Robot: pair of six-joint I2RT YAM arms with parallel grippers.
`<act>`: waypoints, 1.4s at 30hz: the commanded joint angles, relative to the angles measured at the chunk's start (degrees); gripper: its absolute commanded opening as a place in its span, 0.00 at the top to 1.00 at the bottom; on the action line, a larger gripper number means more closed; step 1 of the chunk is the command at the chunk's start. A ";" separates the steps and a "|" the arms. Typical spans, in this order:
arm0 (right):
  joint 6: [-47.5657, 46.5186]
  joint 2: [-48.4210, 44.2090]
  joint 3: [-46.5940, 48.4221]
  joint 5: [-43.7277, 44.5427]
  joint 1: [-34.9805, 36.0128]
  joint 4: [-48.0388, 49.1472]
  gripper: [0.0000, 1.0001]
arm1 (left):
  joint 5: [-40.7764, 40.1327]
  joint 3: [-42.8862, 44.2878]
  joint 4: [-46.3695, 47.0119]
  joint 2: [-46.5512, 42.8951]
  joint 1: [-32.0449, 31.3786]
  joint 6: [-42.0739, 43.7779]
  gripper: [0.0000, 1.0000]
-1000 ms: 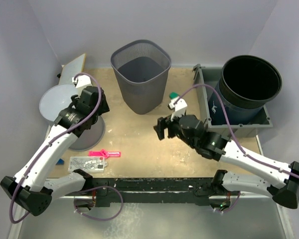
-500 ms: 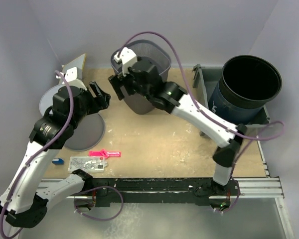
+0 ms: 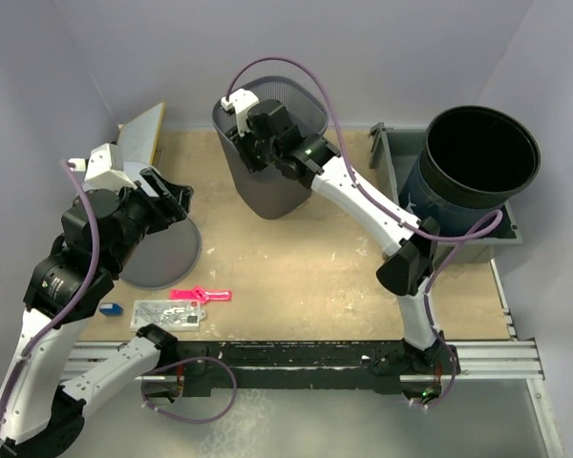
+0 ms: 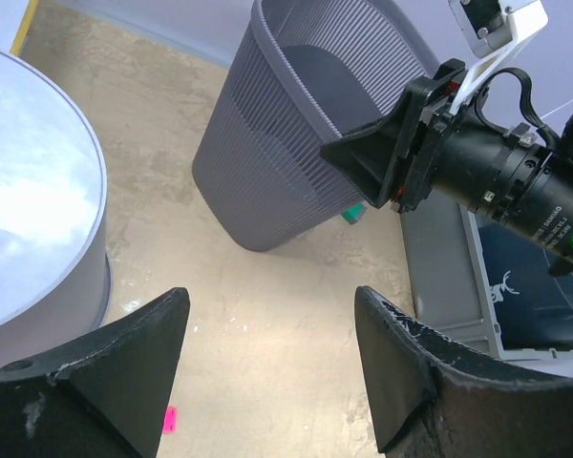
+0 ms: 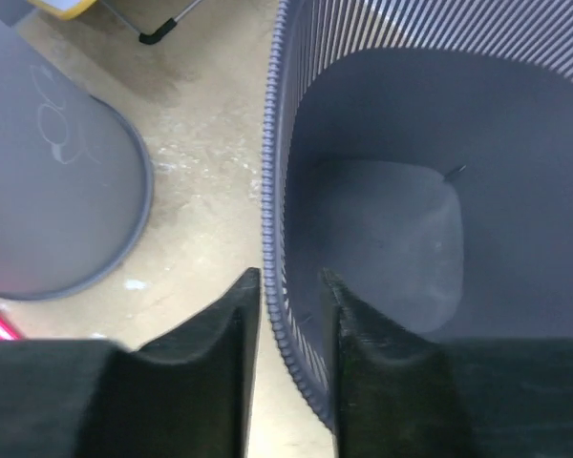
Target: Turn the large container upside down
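The large container (image 3: 301, 100) is a grey ribbed basket standing upright and mouth up at the back centre of the table; it also shows in the left wrist view (image 4: 267, 162). My right gripper (image 3: 241, 153) reaches over its near-left rim. In the right wrist view the jaws (image 5: 291, 296) stand narrow, one finger outside and one inside the basket (image 5: 392, 210), pinching the beaded rim. My left gripper (image 3: 172, 198) hovers open at the left, above the table and apart from the basket, with nothing between its fingers (image 4: 272, 363).
A pale grey tub (image 3: 162, 253) stands upside down at the left, under my left arm. A black bucket (image 3: 477, 157) sits in a grey tray (image 3: 458, 250) at the right. A pink tool (image 3: 201, 295) and a flat packet (image 3: 167, 313) lie near the front.
My right arm swung from the table's middle up to the basket and its jaws narrowed around the rim. My left arm drew back to the left, still open.
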 commanded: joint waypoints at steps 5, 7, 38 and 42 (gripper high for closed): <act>4.39 -10.62 -4.54 -7.79 0.03 0.38 1.00 | 2.40 -2.85 6.01 1.46 0.01 0.20 0.33; 7.75 -14.40 -7.28 -13.51 -1.18 0.60 1.00 | 2.66 -5.53 8.85 1.34 0.04 0.02 0.33; 46.68 -71.57 -86.24 -3.55 -8.83 24.22 0.81 | 15.55 -4.77 17.99 18.35 -0.04 2.19 0.33; 47.29 -72.17 -88.96 -3.35 -8.79 23.88 0.66 | 9.95 -6.93 18.23 16.26 -0.03 3.61 0.31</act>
